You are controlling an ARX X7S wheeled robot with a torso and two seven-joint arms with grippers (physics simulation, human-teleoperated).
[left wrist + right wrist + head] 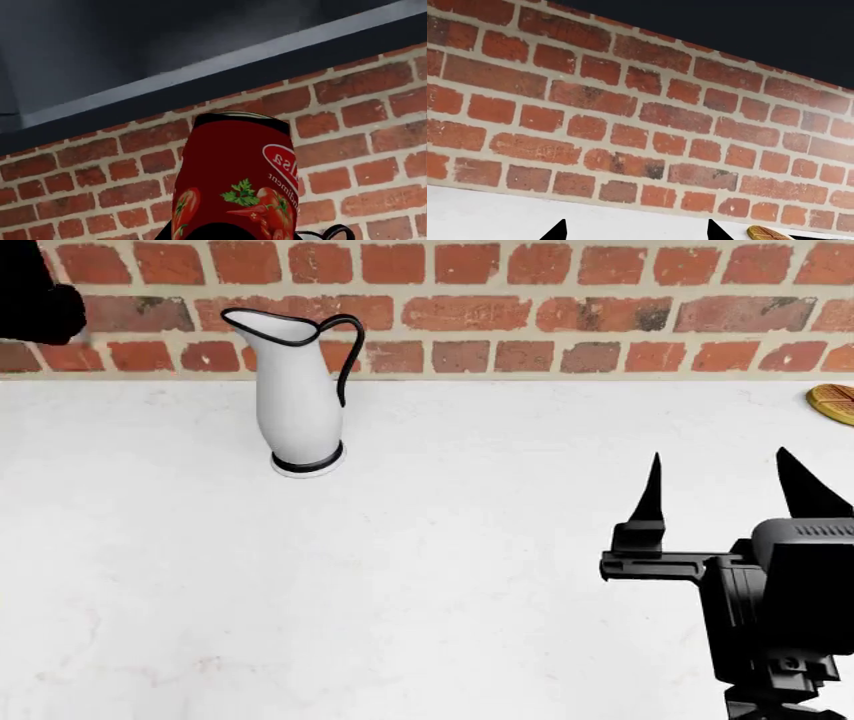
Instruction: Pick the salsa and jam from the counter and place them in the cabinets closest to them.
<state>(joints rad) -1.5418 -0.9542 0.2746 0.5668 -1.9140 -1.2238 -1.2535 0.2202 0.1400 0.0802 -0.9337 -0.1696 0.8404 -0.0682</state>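
Note:
The salsa jar point(233, 180), dark red with a tomato label and a dark lid, fills the left wrist view. It is held up in front of the brick wall, just under the dark bottom edge of a wall cabinet point(220, 75). My left gripper point(230, 234) is shut on it; only a black part of it shows below the jar. In the head view only a black piece of the left arm point(34, 290) shows at the upper left. My right gripper point(721, 480) is open and empty above the white counter point(400, 590); it also shows in the right wrist view point(636, 227). The jam is out of view.
A white pitcher point(300, 390) with a black rim and handle stands near the brick wall point(534, 310). A flat golden-brown round thing point(834, 402) lies at the counter's far right, also in the right wrist view point(767, 233).

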